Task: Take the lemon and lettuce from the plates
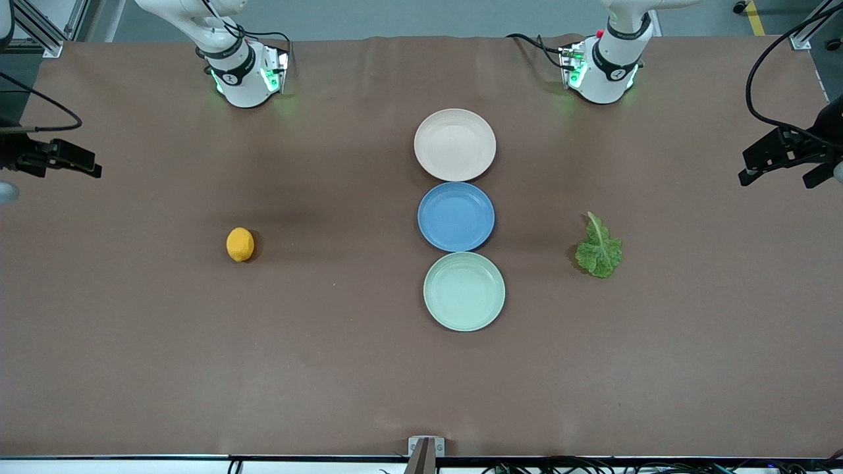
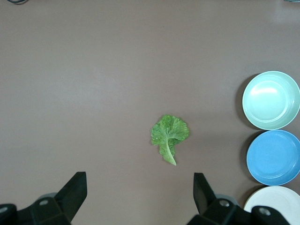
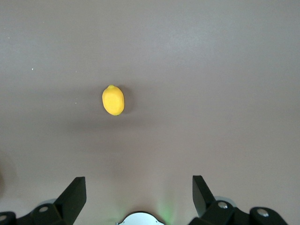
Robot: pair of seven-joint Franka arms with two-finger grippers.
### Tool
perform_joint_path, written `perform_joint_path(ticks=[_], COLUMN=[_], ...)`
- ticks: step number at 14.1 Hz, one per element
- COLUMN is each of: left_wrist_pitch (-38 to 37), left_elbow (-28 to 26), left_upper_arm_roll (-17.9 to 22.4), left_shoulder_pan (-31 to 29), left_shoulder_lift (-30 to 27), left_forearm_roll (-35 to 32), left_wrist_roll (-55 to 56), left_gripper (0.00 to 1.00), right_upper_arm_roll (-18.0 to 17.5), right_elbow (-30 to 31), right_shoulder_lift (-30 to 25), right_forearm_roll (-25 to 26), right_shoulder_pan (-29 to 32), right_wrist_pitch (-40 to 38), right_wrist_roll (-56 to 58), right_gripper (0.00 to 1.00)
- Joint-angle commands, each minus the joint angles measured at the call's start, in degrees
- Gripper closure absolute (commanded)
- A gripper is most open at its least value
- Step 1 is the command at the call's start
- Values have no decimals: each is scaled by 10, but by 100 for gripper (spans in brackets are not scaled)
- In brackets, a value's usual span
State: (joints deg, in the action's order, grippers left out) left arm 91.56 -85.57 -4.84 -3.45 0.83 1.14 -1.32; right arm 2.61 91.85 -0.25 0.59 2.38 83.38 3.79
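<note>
**Lying on bare cloth: lemon & lettuce off the plates, both grippers spread wide**

Lemon (image 1: 240, 244) sits on the brown table cloth (image 1: 132, 342) toward the right arm's end, well apart from the plate row, resting on its side w/ nothing touching it. In the right wrist view the same lemon (image 3: 113, 100) shows its small pointed tip and a soft shadow beside it.

Lettuce (image 1: 598, 249) lies flat on the cloth toward the left arm's end, pale stem rib pointing toward the robots' bases, crinkled blade nearer the front camera. Left wrist view shows the lettuce (image 2: 169, 134) alone on the cloth, apart from the plates.

Three plates in a line mid-table, rims touching or nearly so: beige-pink plate (image 1: 455, 144) farthest from the front camera, blue plate (image 1: 456, 216) between, mint green plate (image 1: 464, 291) nearest. All three hold nothing. Left wrist view catches the mint green plate (image 2: 271, 100), the blue plate (image 2: 273, 157) and part of the beige-pink plate (image 2: 274, 204) at its frame edge.

Right gripper (image 3: 139, 196) hangs up in the air over the cloth at the right arm's end, fingers (image 3: 75, 194) spread wide, nothing between them. Left gripper (image 2: 140, 194) hangs over the cloth at the left arm's end, fingers (image 2: 201, 190) likewise wide apart & holding nothing. Both arms wait at the table's ends.
</note>
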Motion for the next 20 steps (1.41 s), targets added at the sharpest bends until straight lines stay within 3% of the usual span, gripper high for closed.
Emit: perform_joint_path(ticks=[1, 4, 9, 20], left_wrist_pitch=[-13, -13, -13, -12], left_elbow=[14, 14, 14, 14], left_upper_arm_roll=[-1, -1, -1, -1], left_shoulder_pan=[-4, -4, -4, -4], left_shoulder_lift=[4, 4, 4, 4], left_forearm_roll=[6, 6, 6, 7], left_wrist_roll=[-2, -2, -2, -3], left_gripper=[0, 0, 0, 0], right_upper_arm_roll=[-5, -5, -8, -6], right_elbow=[68, 95, 92, 30], right_shoulder_lift=[-62, -91, -90, -51], right_forearm_roll=[-10, -10, -7, -2], right_shoulder_pan=[5, 3, -4, -15], right_wrist_pitch=[26, 41, 64, 45], right_wrist_roll=[4, 5, 6, 7], right_gripper=[0, 0, 0, 0])
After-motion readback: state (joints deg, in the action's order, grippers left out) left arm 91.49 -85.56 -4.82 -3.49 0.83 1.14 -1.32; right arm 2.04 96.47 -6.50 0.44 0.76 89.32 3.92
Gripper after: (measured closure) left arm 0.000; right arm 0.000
